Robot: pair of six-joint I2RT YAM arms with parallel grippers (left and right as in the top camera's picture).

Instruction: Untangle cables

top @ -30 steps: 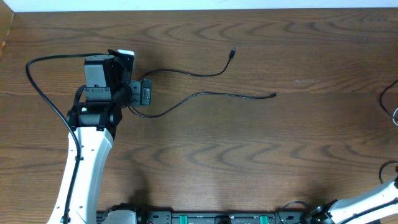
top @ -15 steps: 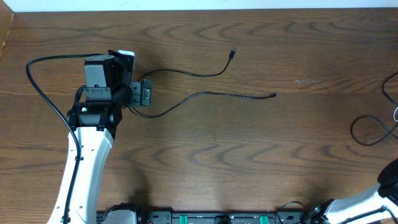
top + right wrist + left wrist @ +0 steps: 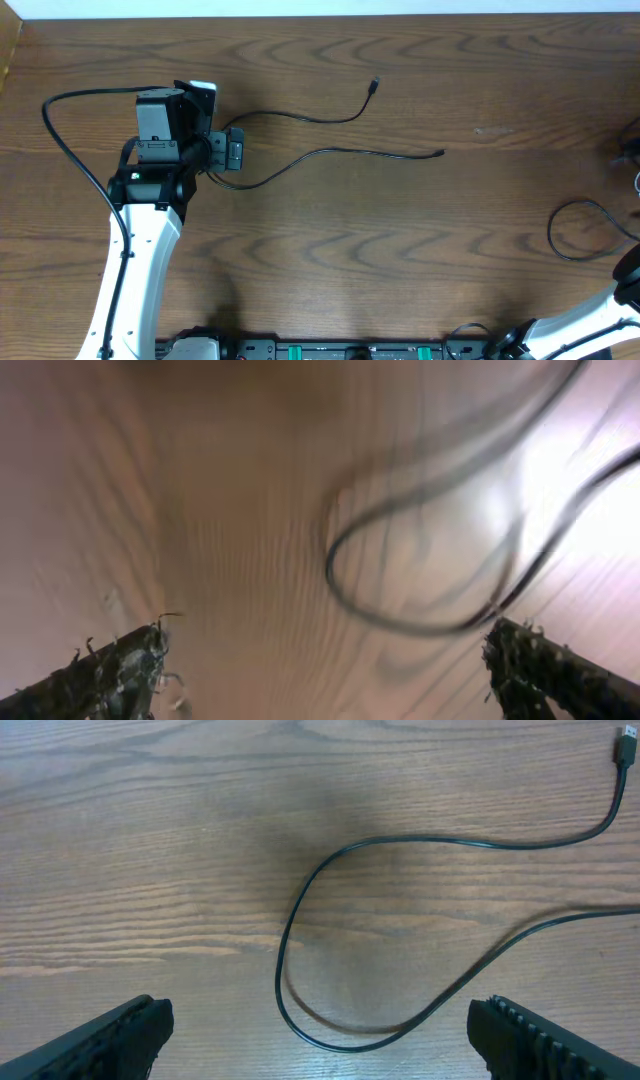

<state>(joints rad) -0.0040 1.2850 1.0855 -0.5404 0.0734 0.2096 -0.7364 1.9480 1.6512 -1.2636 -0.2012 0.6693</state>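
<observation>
Closest in, the left wrist camera shows the left gripper (image 3: 320,1025) spread wide, with only its fingertips in frame at 7 and 5 o'clock. Nothing is held between them. Below lies a black cable (image 3: 297,915) on the wooden table (image 3: 120,840), bent into a U, with its plug (image 3: 620,745) at 2 o'clock. The right wrist picture is badly blurred. The right gripper (image 3: 325,660) is likewise wide and empty above smeared cable loops (image 3: 400,622). From overhead, the right arm (image 3: 590,312) is mostly cut off at 4 o'clock, near a dark cable loop (image 3: 549,228) that runs off the edge at 3 o'clock.
</observation>
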